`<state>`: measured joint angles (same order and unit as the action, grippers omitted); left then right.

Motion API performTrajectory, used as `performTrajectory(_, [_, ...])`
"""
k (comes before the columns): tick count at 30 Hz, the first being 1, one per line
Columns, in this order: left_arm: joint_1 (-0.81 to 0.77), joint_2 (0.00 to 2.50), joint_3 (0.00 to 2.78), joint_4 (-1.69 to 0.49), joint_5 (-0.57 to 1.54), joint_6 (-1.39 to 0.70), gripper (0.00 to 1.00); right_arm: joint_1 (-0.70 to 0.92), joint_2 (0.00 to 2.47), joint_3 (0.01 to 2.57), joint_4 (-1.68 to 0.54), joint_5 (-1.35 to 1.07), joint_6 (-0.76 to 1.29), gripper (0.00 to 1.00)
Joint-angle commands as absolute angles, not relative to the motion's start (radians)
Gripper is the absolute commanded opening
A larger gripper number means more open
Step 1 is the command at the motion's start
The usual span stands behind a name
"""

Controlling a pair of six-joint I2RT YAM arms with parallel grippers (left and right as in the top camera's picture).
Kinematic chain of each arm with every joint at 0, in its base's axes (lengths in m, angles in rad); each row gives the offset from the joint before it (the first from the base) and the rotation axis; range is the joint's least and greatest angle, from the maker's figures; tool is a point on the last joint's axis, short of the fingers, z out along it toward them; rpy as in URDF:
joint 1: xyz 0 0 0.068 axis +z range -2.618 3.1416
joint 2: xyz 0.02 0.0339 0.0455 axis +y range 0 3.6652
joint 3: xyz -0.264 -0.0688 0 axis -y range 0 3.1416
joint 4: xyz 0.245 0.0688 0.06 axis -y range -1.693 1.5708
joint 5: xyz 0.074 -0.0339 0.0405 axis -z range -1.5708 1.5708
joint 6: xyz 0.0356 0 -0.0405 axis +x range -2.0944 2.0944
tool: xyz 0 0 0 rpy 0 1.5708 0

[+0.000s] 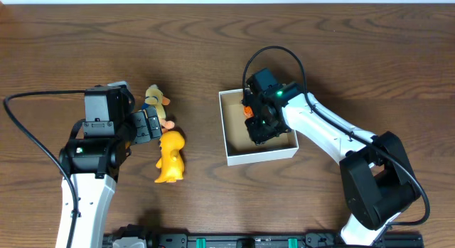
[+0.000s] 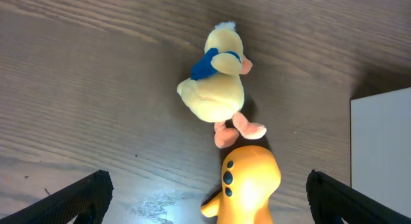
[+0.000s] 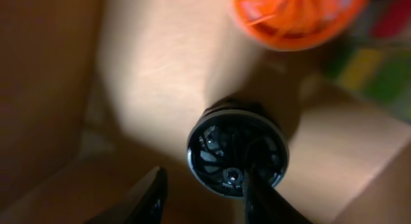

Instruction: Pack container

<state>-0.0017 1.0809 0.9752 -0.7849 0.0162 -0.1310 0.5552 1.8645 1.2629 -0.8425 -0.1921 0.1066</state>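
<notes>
The container (image 1: pixel 261 157) sits on the desk (image 1: pixel 355 56) with the right claw (image 1: pixel 260 127) lowered inside it, so the step in hand looks like picking a piece up from the container. In the right wrist view a black round disc (image 3: pixel 237 150) lies on the container's brown floor. One finger (image 3: pixel 257 201) overlaps the disc and the other stands clear of it. The claw is partly apart and does not look clamped on anything. A round orange piece (image 3: pixel 292 15) rests deeper in the container, near its far wall.

Outside the container, well apart from its wall on the left arm's side, lie a plush duck (image 2: pixel 215 89) with a blue scarf and a yellow toy (image 2: pixel 247 182), touching each other. The left claw (image 1: pixel 149 125) hovers just beside them, spread wide and holding nothing.

Next, I judge, the right claw must line up over the black disc and close on it. The left claw then has to settle over one toy alone, which is awkward with the two pressed together.
</notes>
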Motion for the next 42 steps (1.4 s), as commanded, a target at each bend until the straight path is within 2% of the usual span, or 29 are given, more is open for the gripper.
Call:
performTrajectory(1, [0.002, 1.077, 0.993, -0.78, 0.015, -0.133, 0.98, 0.553, 1.884, 1.273, -0.849, -0.222, 0.036, 0.45])
performTrajectory(11, [0.002, 1.077, 0.993, -0.773, 0.015, -0.133, 0.98, 0.551, 2.004, 1.272, -0.829, -0.17, 0.064, 0.41])
performTrajectory(16, [0.002, 1.077, 0.993, -0.773, 0.015, -0.133, 0.98, 0.54, 2.004, 1.275, -0.822, -0.064, 0.138, 0.38])
performTrajectory(26, [0.002, 1.077, 0.993, -0.773, 0.015, -0.133, 0.98, 0.506, 2.002, 1.29, -0.825, 0.152, 0.248, 0.4])
performTrajectory(42, [0.002, 1.077, 0.993, -0.774, 0.014, -0.113, 0.98, 0.498, 2.001, 1.362, -0.835, 0.234, 0.273, 0.45])
